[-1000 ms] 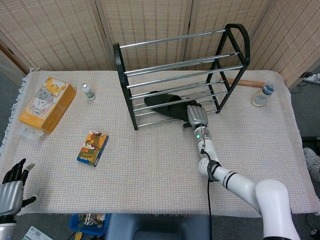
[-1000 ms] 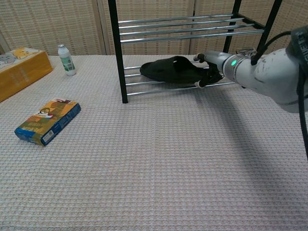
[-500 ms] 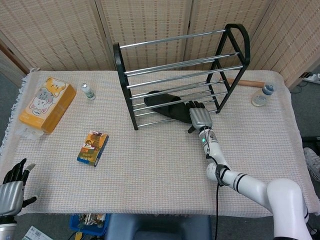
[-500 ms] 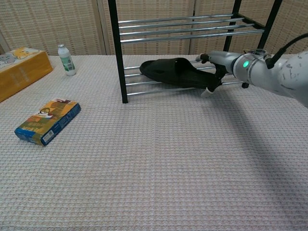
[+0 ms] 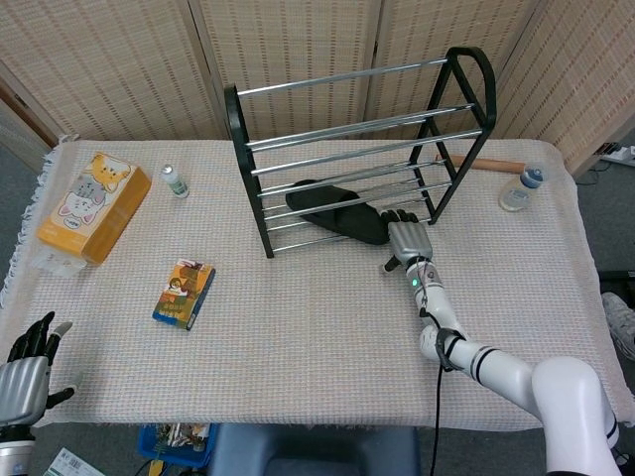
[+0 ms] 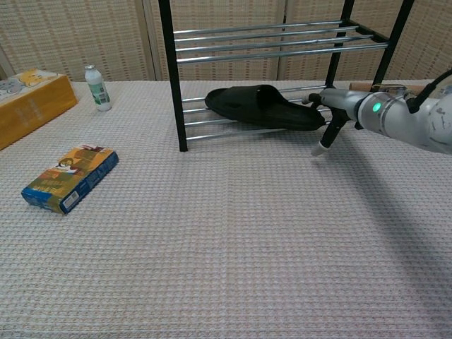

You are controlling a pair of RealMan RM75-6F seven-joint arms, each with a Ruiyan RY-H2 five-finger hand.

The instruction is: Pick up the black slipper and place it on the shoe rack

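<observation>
With the slipper [image 5: 335,212] lying on the rack's [image 5: 362,159] bottom rails, the right hand [image 5: 407,241] hangs open beside it, empty; retreat seems next.

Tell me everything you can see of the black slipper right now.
The black slipper is a matte, open-backed slide of rubbery look with a raised strap over the front. It lies lengthwise on the bottom rails of the shoe rack, upright, heel end toward the right hand. The hand's fingers are spread beside the heel, apparently clear of it. Nothing else touches it.
</observation>
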